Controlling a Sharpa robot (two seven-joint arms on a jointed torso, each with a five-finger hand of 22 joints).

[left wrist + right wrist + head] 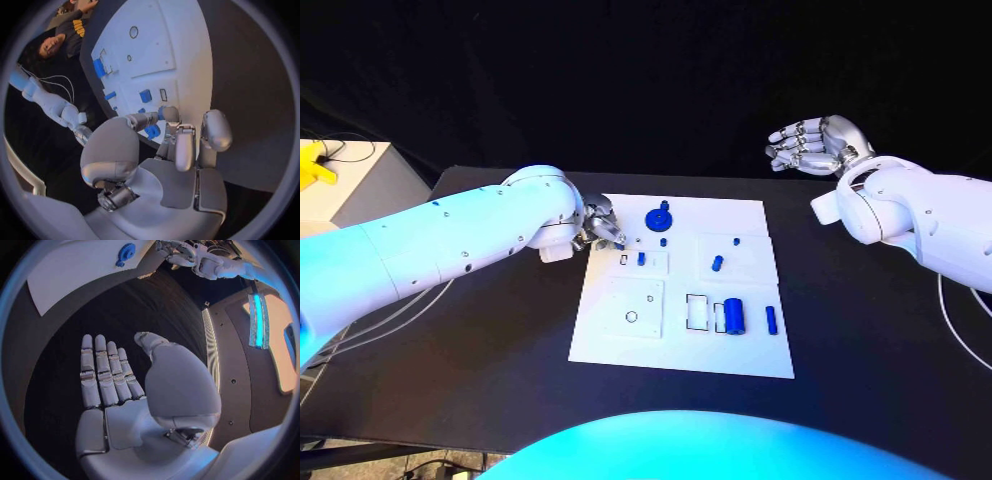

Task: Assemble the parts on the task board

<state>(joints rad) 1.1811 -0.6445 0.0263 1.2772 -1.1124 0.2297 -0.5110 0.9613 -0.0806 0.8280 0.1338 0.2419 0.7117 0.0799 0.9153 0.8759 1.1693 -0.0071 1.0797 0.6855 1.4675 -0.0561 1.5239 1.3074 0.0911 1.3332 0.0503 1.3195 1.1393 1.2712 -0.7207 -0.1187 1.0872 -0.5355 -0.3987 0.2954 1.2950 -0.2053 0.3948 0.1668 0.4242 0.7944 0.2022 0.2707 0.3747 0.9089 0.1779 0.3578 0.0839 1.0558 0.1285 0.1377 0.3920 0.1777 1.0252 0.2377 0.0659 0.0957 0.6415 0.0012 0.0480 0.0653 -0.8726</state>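
Left hand: the left hand [602, 222] hovers at the task board's [632, 345] far-left corner, fingers curled, a small blue part [152, 131] at the fingertips; whether it is pinched I cannot tell.
Board: white task board mid-table.
Parts counted: about seven blue pieces, among them one round knobbed part [659, 216], one thick cylinder [733, 314], one thin pin [770, 319].
Progress: early, judging by loose pieces and empty holes.
Right hand: the right hand [812, 145] is raised beyond the far-right corner, fingers apart, holding nothing.

Black table [877, 340], dark backdrop behind; white cabinet [365, 185] at left, yellow object [315, 163] on top.
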